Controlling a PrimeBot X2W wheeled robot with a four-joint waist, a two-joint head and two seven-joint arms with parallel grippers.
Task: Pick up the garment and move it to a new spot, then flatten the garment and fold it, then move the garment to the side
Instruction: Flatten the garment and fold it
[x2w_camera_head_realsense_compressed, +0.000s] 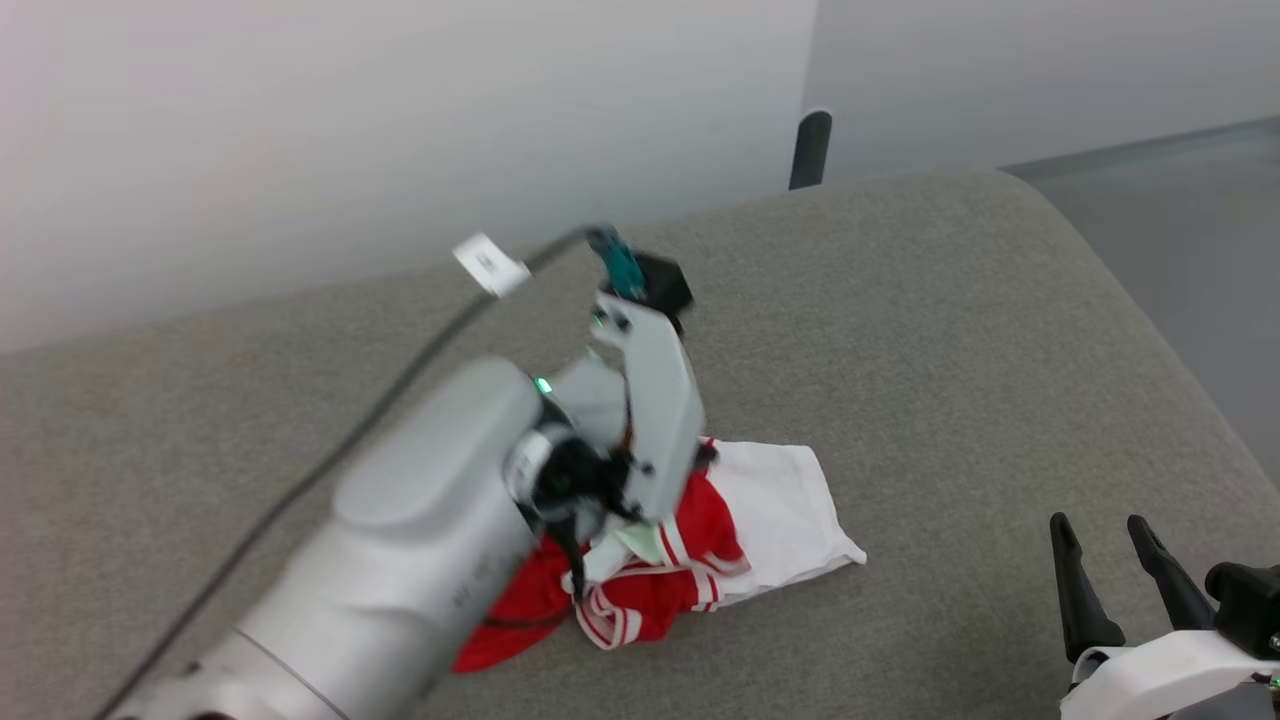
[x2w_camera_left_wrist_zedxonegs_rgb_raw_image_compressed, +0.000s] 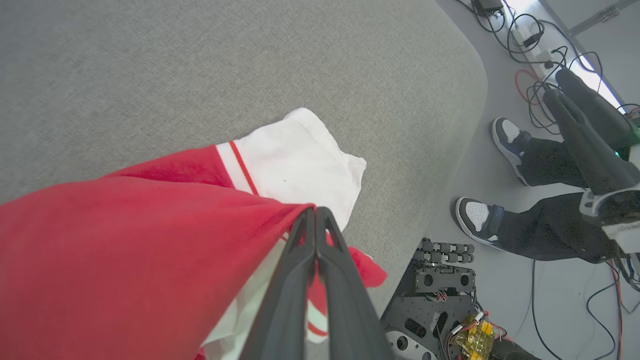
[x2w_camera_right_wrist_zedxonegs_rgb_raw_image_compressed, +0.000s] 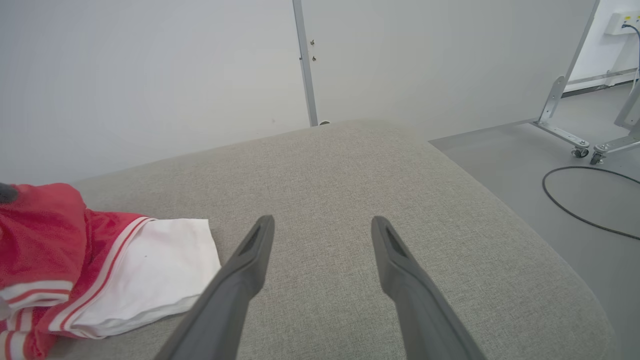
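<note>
Wide padded surface, grey-beige woven cover, smooth, w/ rounded far-right corner & soft curved edges. Directly on it: the garment, crumpled in one heap approx mid-surface, well clear of right edge. White end panel lies flat on the cover at heap's right side. Red body bunched at left, partly raised off cover. Red/white striped trim bands folded over at front.

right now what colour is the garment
The garment is red with white panels and striped trim; best in right wrist view.
</note>
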